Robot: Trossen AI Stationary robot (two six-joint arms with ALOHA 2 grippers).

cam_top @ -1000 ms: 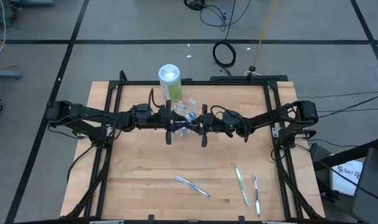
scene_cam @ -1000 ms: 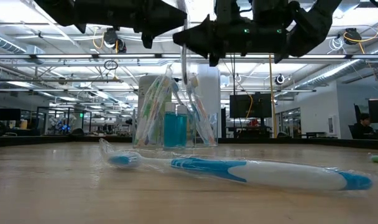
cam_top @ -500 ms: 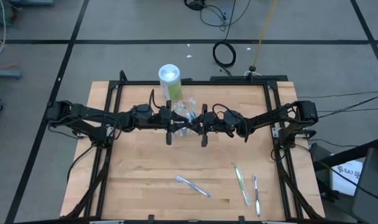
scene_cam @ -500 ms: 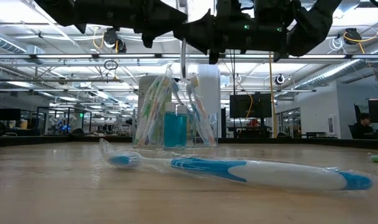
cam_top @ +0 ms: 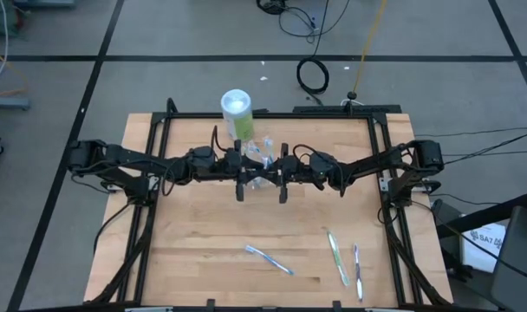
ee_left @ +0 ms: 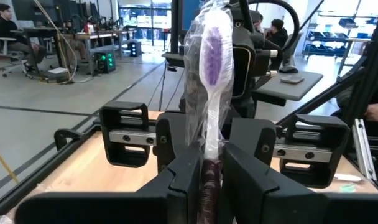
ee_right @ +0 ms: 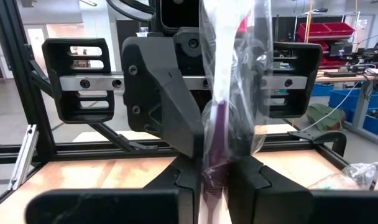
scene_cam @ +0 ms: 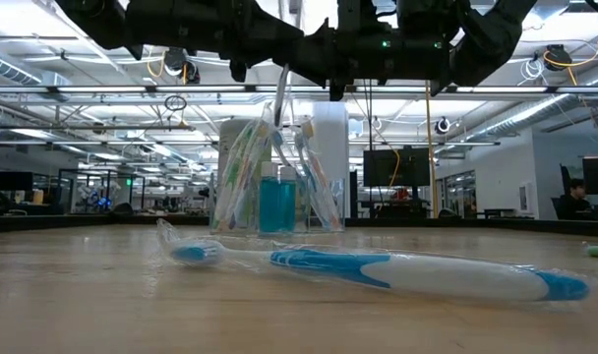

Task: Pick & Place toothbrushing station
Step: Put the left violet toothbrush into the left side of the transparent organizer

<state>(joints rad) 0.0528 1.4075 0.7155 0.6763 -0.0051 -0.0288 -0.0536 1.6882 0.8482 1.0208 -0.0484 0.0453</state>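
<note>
A purple toothbrush in a clear wrapper (ee_left: 212, 56) is held between my two grippers above the table's middle; it also shows in the right wrist view (ee_right: 229, 93) and as a thin slanting stick in the low view (scene_cam: 281, 98). My left gripper (cam_top: 242, 178) and my right gripper (cam_top: 282, 178) face each other, both shut on it. Just beyond them stands the clear container (cam_top: 260, 159) with several toothbrushes and a teal tube (scene_cam: 276, 202) upright in it. My left gripper (ee_left: 211, 155) pinches the wrapped brush's handle (ee_left: 209, 177) between its two fingers, coming level from the table's left. The bristle head stands out beyond the fingers. The brush is lifted clear of the table. My right gripper (ee_right: 215, 168) pinches the same wrapped brush by its purple handle (ee_right: 215, 155) between its two fingers, coming level from the table's right. Loose wrapper stands out past the fingers. The brush is clear of the table.
A tall green-and-white canister (cam_top: 237, 113) stands behind the container. On the near part of the table lie a blue-and-white toothbrush (cam_top: 269, 259), a green one (cam_top: 337, 256) and another blue-and-white one (cam_top: 357, 270). A black frame (cam_top: 159, 130) borders the table.
My left gripper has moved a little toward the table's right, closer to my right gripper. The wrapped brush between them has tipped from upright to slanting in the low view.
</note>
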